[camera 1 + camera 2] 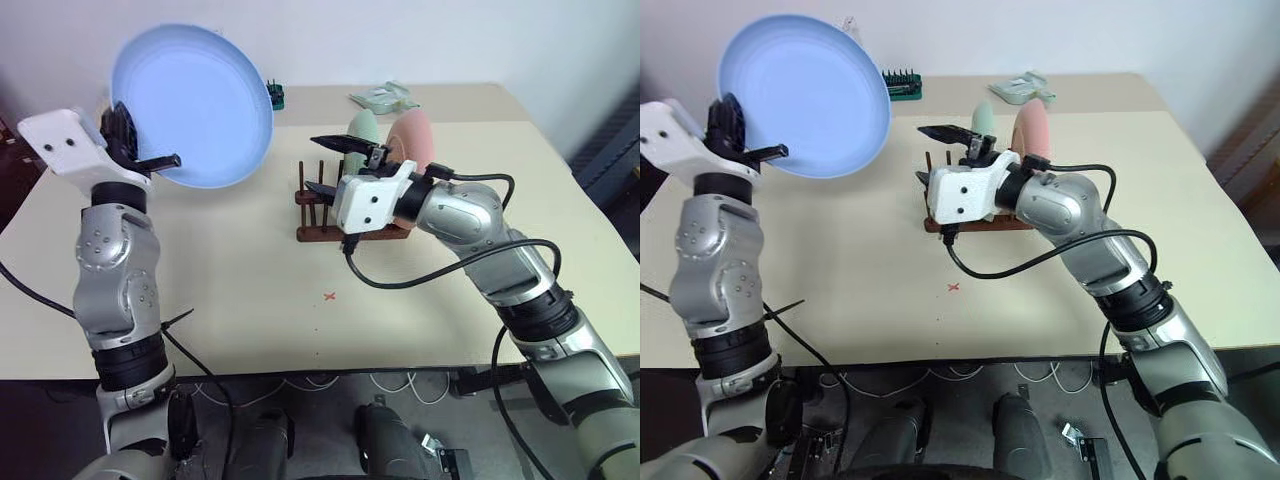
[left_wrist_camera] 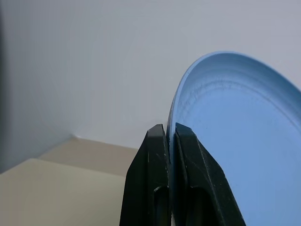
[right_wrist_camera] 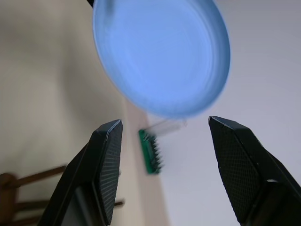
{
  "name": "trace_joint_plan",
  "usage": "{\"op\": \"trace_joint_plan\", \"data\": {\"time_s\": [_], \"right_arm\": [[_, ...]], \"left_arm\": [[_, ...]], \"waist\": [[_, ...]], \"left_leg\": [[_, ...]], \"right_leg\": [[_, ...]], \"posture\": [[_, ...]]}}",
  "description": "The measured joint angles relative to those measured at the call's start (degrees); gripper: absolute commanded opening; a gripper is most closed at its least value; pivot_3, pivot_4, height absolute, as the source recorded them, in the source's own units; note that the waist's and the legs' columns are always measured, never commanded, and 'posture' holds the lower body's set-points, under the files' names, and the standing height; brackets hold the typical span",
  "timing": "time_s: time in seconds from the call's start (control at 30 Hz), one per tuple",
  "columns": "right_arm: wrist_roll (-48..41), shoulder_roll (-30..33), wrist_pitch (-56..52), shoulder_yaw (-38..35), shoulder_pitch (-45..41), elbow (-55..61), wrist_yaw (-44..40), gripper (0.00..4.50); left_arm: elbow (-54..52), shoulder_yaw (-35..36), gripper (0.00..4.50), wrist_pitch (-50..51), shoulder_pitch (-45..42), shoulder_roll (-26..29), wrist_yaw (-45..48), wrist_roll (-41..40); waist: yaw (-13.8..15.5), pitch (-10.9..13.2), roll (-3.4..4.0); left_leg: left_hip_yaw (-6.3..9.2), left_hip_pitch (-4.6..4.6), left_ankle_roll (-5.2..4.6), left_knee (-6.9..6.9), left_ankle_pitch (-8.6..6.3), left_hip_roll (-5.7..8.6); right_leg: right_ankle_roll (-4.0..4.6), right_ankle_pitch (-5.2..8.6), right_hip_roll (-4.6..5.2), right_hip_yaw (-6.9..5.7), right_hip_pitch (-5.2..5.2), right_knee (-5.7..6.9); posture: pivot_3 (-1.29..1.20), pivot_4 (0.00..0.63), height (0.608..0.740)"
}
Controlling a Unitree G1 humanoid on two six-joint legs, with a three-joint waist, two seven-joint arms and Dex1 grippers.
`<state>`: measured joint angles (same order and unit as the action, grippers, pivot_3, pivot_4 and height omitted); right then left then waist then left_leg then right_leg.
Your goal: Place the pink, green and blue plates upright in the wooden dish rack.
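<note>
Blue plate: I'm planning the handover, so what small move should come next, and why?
Probably bring the blue plate toward the open right pincer. The left pincer grips its rim, held high, and the pink plate and green plate already stand in the wooden dish rack.

Beige table, two tops butted, seam running across far part. Small red cross mark on near surface. Green bit set at far edge, black tips upright. Pale green packet on far top, lying flat, crumpled. White wall behind. Loose cables on floor below near edge.
</note>
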<state>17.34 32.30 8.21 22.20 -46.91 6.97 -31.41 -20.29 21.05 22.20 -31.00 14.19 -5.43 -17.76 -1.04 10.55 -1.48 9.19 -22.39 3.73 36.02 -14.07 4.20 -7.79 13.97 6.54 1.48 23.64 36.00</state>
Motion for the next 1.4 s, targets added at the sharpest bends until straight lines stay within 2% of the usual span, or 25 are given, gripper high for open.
{"op": "trace_joint_plan", "data": {"time_s": [0.27,0.5,0.6,0.73,0.9,1.0,1.1,1.2,1.23,1.3,1.4], "right_arm": [[4.78,-4.02,6.27,2.29,-0.23,-3.91,-0.20,2.97],[7.34,-7.08,9.80,2.68,-1.05,-9.03,-0.20,2.97],[7.95,-8.08,11.05,3.48,-1.59,-10.65,-0.60,2.05],[8.43,-8.77,11.46,3.82,-1.59,-12.29,-0.84,0.02],[9.13,-8.65,12.11,3.83,-1.55,-12.41,-1.47,0.02],[9.53,-8.76,12.21,3.83,-1.55,-12.32,-1.30,0.00],[9.61,-9.07,12.35,3.84,-1.54,-12.04,-1.06,0.00],[9.16,-9.16,12.03,3.35,-1.46,-12.02,-1.03,0.00],[8.66,-9.35,11.67,2.98,-1.41,-12.03,-1.03,0.00],[7.02,-10.63,10.44,1.73,-1.35,-11.99,-1.04,0.00],[1.40,-14.85,5.99,-1.37,-1.14,-11.07,-1.00,0.00]], "left_arm": [[-7.88,-4.53,0.02,4.23,2.77,-5.63,-2.51,-1.16],[-12.48,-7.45,0.02,6.95,3.92,-8.24,-3.62,-1.76],[-13.20,-8.65,0.00,7.67,4.45,-8.84,-3.60,-1.78],[-13.39,-8.54,0.00,7.73,4.45,-9.00,-3.60,-2.14],[-13.54,-7.73,0.00,7.75,5.04,-9.70,-3.31,-3.96],[-13.23,-5.67,1.07,7.48,4.41,-10.81,-3.81,-6.31],[-10.70,-0.04,2.57,5.77,0.44,-10.81,-6.47,-9.23],[-5.69,10.03,4.17,2.82,-3.21,-5.80,-12.53,-8.29],[-3.63,12.71,4.49,1.96,-3.05,-3.61,-14.10,-7.14],[1.40,16.35,4.49,1.33,-0.31,1.73,-15.84,-3.66],[6.83,14.08,4.49,1.16,9.79,10.87,-9.13,1.89]], "waist": [[0.25,0.00,-0.01],[-0.03,0.00,0.00],[0.09,0.00,0.00],[0.16,0.00,0.00],[0.06,0.01,0.01],[0.12,0.01,0.00],[0.07,0.01,0.00],[-0.34,0.00,0.01],[-0.37,0.00,0.01],[-0.33,0.00,0.01],[-0.23,0.01,0.03]], "left_leg": [[0.04,0.00,0.02,0.02,0.01,0.02],[0.04,0.02,0.02,-0.01,0.01,-0.01],[0.05,0.02,0.03,0.00,0.02,-0.01],[0.05,0.02,0.02,0.00,0.01,0.00],[0.05,0.02,0.02,-0.01,0.01,-0.01],[0.05,0.02,0.03,0.00,0.02,-0.01],[0.06,0.03,0.04,0.00,0.02,-0.02],[0.03,0.08,0.06,-0.07,0.04,-0.05],[0.04,0.09,0.08,-0.09,0.05,-0.05],[0.05,0.08,0.09,-0.12,0.05,-0.04],[0.05,0.06,0.07,-0.13,0.04,-0.03]], "right_leg": [[0.01,0.00,-0.01,-0.01,-0.07,-0.02],[0.02,0.00,-0.05,-0.01,-0.05,0.00],[0.02,0.00,-0.05,-0.01,-0.06,0.00],[0.02,0.01,-0.05,0.00,-0.06,-0.01],[0.03,0.01,-0.06,-0.01,-0.05,0.00],[0.03,0.01,-0.05,-0.01,-0.05,-0.01],[0.03,0.01,-0.07,-0.01,-0.05,0.01],[0.03,0.00,-0.08,0.00,0.00,0.02],[0.03,0.00,-0.09,0.00,0.00,0.02],[0.03,0.00,-0.09,0.00,0.01,0.01],[0.04,0.00,-0.09,0.01,0.02,0.02]], "posture": [[0.00,0.150,0.740],[0.00,0.150,0.740],[0.00,0.150,0.740],[0.00,0.150,0.740],[0.00,0.150,0.740],[0.00,0.150,0.740],[0.00,0.150,0.740],[0.00,0.150,0.740],[0.00,0.150,0.740],[0.00,0.150,0.740],[0.00,0.150,0.740]]}}
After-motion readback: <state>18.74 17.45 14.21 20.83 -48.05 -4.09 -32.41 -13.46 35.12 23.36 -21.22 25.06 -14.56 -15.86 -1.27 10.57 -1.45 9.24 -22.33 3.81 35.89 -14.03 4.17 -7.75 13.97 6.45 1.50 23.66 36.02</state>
